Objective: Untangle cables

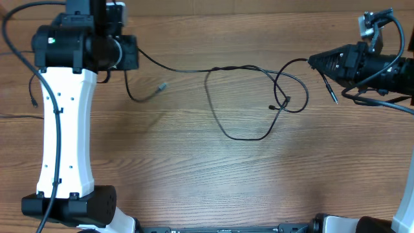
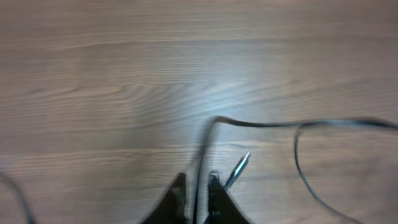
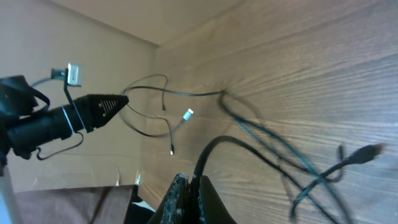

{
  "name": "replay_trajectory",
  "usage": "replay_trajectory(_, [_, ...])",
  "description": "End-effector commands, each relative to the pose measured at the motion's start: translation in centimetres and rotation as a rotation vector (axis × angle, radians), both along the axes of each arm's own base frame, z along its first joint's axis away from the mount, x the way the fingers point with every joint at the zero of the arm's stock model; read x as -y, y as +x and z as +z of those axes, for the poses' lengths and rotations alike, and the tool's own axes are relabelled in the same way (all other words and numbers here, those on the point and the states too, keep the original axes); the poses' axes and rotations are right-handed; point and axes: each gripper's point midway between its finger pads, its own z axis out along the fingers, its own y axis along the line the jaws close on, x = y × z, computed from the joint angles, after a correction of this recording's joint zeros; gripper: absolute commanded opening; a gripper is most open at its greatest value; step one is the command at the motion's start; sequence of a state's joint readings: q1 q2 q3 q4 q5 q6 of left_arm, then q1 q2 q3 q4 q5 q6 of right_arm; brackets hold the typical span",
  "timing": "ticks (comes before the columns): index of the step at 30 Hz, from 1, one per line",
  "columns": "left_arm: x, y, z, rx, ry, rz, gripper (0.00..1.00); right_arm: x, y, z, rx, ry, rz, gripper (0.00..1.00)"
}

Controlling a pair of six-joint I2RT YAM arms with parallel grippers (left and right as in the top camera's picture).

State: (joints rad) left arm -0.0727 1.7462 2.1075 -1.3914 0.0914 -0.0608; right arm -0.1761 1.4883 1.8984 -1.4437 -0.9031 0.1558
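Observation:
Thin black cables (image 1: pixel 246 68) stretch across the wooden table between my two grippers, with loops (image 1: pixel 242 126) sagging toward the middle. A silvery plug tip (image 1: pixel 162 85) lies near the left arm, and another plug (image 1: pixel 333 97) hangs below the right gripper. My left gripper (image 1: pixel 134 54) is at the far left. In the left wrist view its jaws (image 2: pixel 197 179) stand slightly apart, with a cable (image 2: pixel 261 124) running loosely through the gap and a plug tip (image 2: pixel 239 167) beside them. My right gripper (image 1: pixel 313 61) is shut on a cable end (image 3: pixel 214 146) that rises from its jaws (image 3: pixel 189 182).
Thicker black wires (image 1: pixel 13 39) trail from the left arm's base at the far left edge. The white left arm link (image 1: pixel 61 129) covers the left side of the table. More arm wires (image 1: pixel 381 97) hang at the right. The tangled loops (image 3: pixel 292 155) lie before the right gripper.

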Motion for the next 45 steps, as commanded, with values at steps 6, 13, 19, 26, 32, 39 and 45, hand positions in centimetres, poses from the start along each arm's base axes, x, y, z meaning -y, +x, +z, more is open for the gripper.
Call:
replay_trajectory(6, [6.4,-0.9,0.2,0.018,-0.071,-0.326,0.58,-2.1,-0.8,0.7,0.048,-0.051,0.059,0.04])
replay_trajectory(13, [11.4,-1.5,-0.7,-0.001,-0.149,-0.515,0.66,-2.3,-1.0,0.7,0.041,-0.048,0.067,0.04])
replay_trajectory(19, [15.8,-1.5,-3.3,-0.089,-0.289,-0.626,0.63,-2.3,-1.1,0.7,0.038,-0.047,0.067,0.04])
replay_trajectory(26, [21.1,-2.9,-7.7,-0.217,-0.374,-0.799,0.61,-2.1,-0.6,0.9,0.066,-0.058,0.061,0.04])
replay_trajectory(32, [22.2,-4.3,-11.8,-0.357,-0.253,-0.756,0.59,-1.6,0.0,0.6,0.079,-0.096,0.034,0.04])
replay_trajectory(39, [20.7,-5.9,-14.7,-0.477,-0.012,-0.555,0.60,-1.2,0.2,0.3,0.071,-0.118,0.015,0.04])
replay_trajectory(45, [19.2,-7.6,-15.7,-0.544,0.130,-0.493,0.58,-0.9,0.3,0.1,0.065,-0.135,0.002,0.04])
